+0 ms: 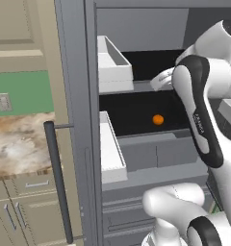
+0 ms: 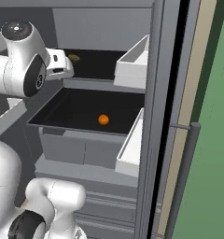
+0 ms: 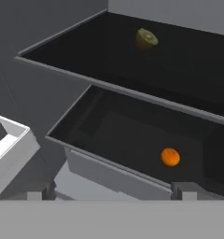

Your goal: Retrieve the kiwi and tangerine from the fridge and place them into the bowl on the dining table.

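Pincer [image 3: 111,193] jaws wide apart, empty, at fridge [image 1: 79,120] opening | tangerine [image 3: 170,157] on lower shelf, ahead, slightly right of pincer | kiwi [image 3: 146,38] on upper shelf, farther back | tangerine nearer

At ten to eleven o'clock in the left base view stand beige cabinets [image 1: 21,29], with a green wall [image 1: 26,91] beneath them carrying a pale outlet plate [image 1: 3,102]. Below that runs a brown-beige marbled worktop [image 1: 19,144], and under it, toward seven o'clock, sit beige drawers and doors with slim grey handles [image 1: 36,184]. In the right base view, a green wall [image 2: 212,140] fills the three o'clock side, edged by a beige vertical strip [image 2: 195,88]. Lighting is flat and even.
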